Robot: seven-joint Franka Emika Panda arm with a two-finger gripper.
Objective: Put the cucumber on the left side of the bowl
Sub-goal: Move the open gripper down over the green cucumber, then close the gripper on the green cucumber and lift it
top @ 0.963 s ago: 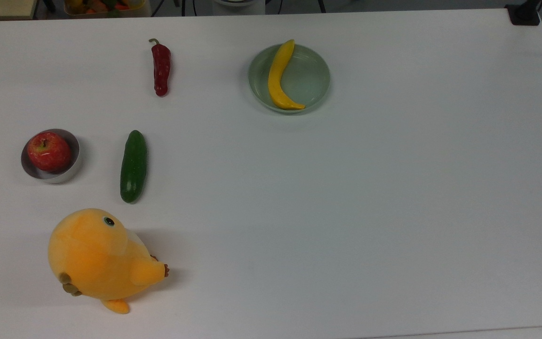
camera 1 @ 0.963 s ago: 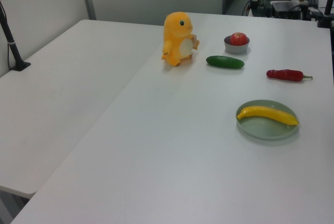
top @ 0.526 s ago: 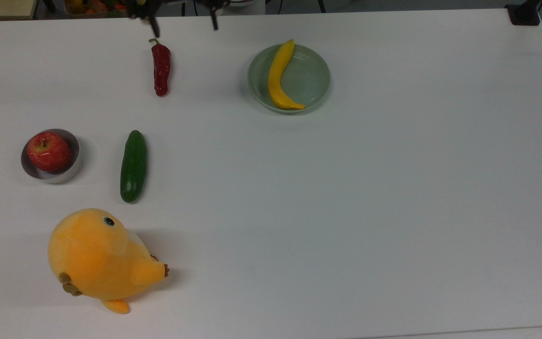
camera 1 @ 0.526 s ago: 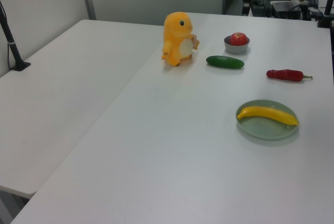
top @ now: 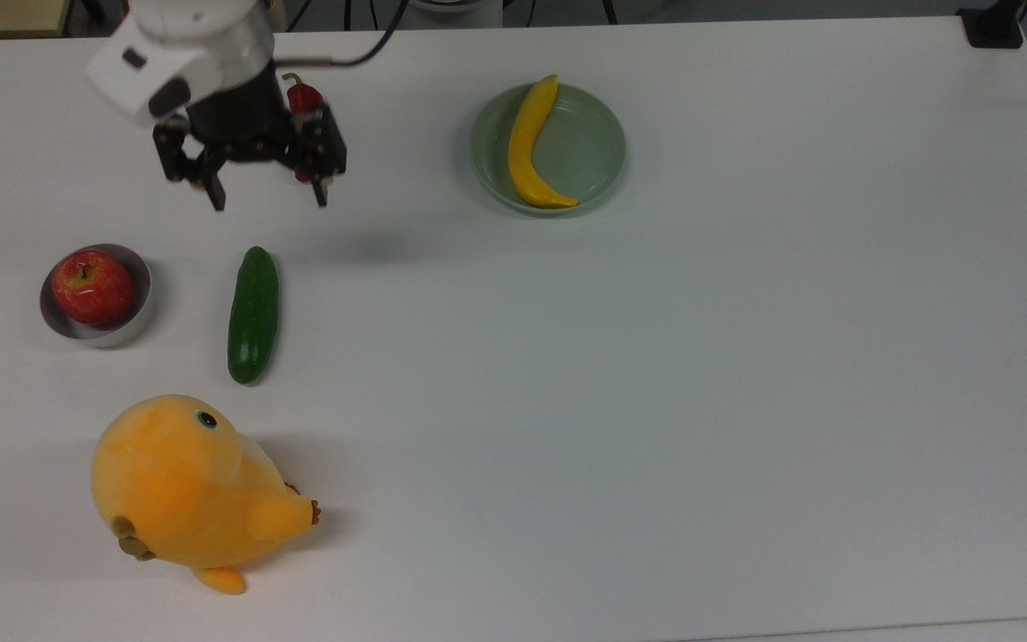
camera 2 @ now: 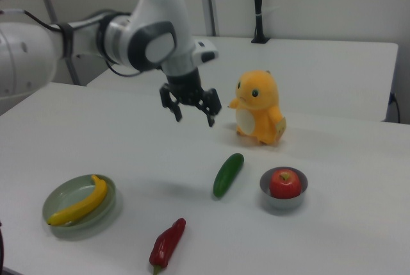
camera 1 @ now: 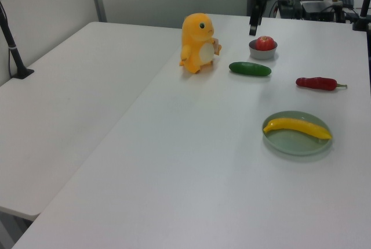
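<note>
The dark green cucumber [top: 253,314] lies flat on the white table, just to the top view's right of the small silver bowl [top: 103,337], which holds a red apple [top: 93,285]. My gripper [top: 269,201] hangs open and empty above the table, short of the cucumber's far end. In the right view the gripper [camera 2: 194,119] hovers well above the cucumber [camera 2: 228,174] and the bowl [camera 2: 282,203]. In the left view the cucumber [camera 1: 250,68] lies in front of the bowl [camera 1: 262,53].
A red chili [camera 2: 167,243] lies partly under the arm in the top view. A pale green dish [top: 607,143] holds a banana [top: 531,147]. An orange plush toy [top: 188,486] stands near the cucumber's near end. The table right of the dish in the top view is bare.
The arm has come in from the top view's top edge and moved down toward the cucumber, now covering part of the chili. The objects have not moved.
</note>
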